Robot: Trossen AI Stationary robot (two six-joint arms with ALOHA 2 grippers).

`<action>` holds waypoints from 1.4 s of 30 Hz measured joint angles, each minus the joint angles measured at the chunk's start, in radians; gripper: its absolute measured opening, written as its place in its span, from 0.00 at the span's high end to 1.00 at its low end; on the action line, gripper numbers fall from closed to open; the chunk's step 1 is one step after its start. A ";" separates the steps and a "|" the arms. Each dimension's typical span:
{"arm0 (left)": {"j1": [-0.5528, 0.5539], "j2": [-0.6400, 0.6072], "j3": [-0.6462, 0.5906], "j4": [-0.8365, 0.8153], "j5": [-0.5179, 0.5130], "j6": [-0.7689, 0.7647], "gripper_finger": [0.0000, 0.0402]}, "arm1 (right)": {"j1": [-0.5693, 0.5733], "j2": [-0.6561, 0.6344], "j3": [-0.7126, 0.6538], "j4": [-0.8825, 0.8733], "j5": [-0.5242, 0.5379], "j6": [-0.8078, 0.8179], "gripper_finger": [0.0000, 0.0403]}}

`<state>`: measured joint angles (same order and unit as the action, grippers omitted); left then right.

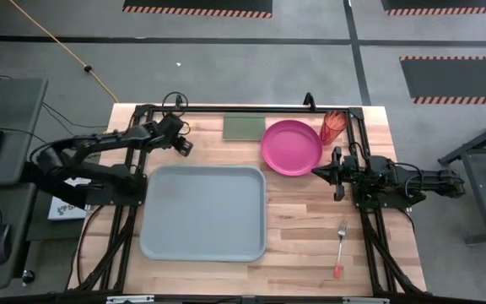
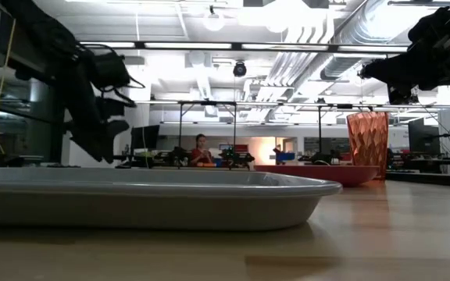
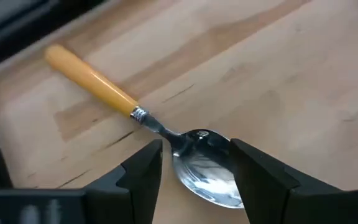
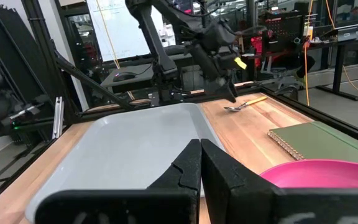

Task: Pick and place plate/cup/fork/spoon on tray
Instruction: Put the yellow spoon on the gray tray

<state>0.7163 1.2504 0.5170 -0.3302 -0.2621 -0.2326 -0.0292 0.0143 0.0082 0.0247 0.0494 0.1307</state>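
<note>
The spoon [image 3: 166, 134], silver bowl and orange-yellow handle, lies flat on the wood near the table's far left; it also shows in the right wrist view [image 4: 244, 104]. My left gripper [image 3: 194, 171] is open just over it, one finger on each side of the spoon's bowl [image 3: 204, 168]. In the high view my left gripper [image 1: 181, 142] hides the spoon. My right gripper [image 4: 201, 165] is shut and empty, beside the near right rim of the magenta plate [image 1: 291, 147]. The red-orange cup [image 1: 333, 127] stands upright behind the plate. The fork [image 1: 341, 245] lies near the right front. The grey-blue tray [image 1: 202, 211] lies mid-table.
A flat green rectangle [image 1: 243, 127] lies at the far edge, left of the plate. Black frame rails run along the table's left, right and far sides. Bare wood lies between the tray and the fork. A person shows far off in the room behind [image 2: 201, 148].
</note>
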 joint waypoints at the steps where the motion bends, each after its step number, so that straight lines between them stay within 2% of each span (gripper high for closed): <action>1: 0.003 0.020 0.007 0.000 0.010 0.001 0.55 | 0.000 0.000 0.000 0.000 0.000 0.000 1.00; 6: 0.005 0.094 0.016 -0.002 0.112 0.033 0.55 | 0.000 0.000 0.000 0.000 0.000 0.000 1.00; 8: 0.005 0.110 0.016 -0.002 0.122 0.034 0.55 | 0.000 0.000 0.000 0.000 0.000 0.000 1.00; 20: 0.005 0.126 0.016 0.047 0.115 0.035 0.55 | 0.000 0.000 0.000 0.000 0.000 0.000 1.00; 42: 0.004 0.099 0.048 0.038 0.114 0.106 0.55 | 0.000 0.000 0.000 0.000 0.000 0.000 1.00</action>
<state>0.7204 1.3492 0.5653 -0.2926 -0.1486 -0.1265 -0.0292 0.0147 0.0082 0.0246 0.0494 0.1306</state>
